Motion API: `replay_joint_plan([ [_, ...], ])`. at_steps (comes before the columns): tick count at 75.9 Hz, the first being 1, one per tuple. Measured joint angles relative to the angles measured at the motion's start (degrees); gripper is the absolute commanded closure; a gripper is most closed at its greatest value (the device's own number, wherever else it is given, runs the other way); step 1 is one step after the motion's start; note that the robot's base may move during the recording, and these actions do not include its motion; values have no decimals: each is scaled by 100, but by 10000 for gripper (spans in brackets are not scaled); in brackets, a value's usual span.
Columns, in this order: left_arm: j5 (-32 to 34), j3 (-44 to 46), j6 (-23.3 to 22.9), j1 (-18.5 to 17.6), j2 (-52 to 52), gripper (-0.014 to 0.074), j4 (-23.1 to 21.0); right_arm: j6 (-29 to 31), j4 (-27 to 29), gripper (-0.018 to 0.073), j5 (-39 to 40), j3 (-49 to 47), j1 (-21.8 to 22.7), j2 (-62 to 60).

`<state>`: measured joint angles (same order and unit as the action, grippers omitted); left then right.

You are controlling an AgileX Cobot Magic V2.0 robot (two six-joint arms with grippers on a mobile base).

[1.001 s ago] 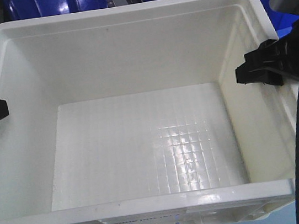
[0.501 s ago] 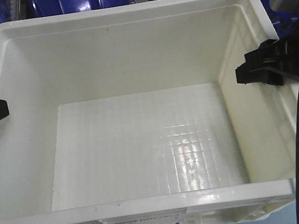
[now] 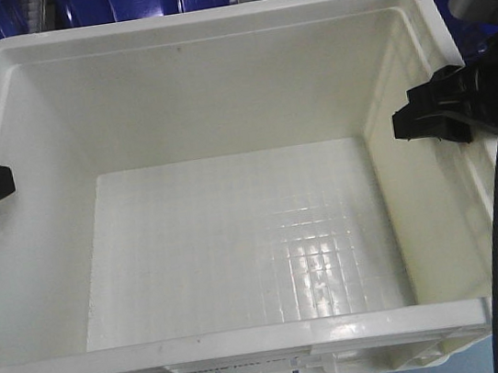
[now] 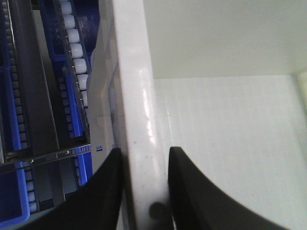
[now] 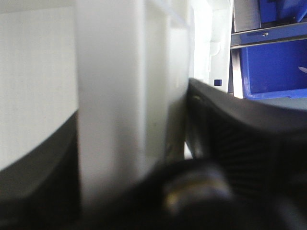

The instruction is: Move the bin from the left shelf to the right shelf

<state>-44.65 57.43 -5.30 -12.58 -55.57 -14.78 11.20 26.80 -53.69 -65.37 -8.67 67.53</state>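
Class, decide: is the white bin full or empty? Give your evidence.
Empty: the bin shows its grid floor bare wall to wall, nothing inside.

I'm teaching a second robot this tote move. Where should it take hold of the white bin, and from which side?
Grip the bin by its two opposite side walls at the rim, from above, one finger inside and one outside, as the left gripper and right gripper do. Its open top leaves those thin upright walls free.
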Motion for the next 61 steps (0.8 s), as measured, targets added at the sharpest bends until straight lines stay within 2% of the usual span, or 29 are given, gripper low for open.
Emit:
replay_joint_plan([
  [61, 0, 0, 0, 0, 0, 602, 0, 0, 0, 565, 0, 0, 0, 0],
])
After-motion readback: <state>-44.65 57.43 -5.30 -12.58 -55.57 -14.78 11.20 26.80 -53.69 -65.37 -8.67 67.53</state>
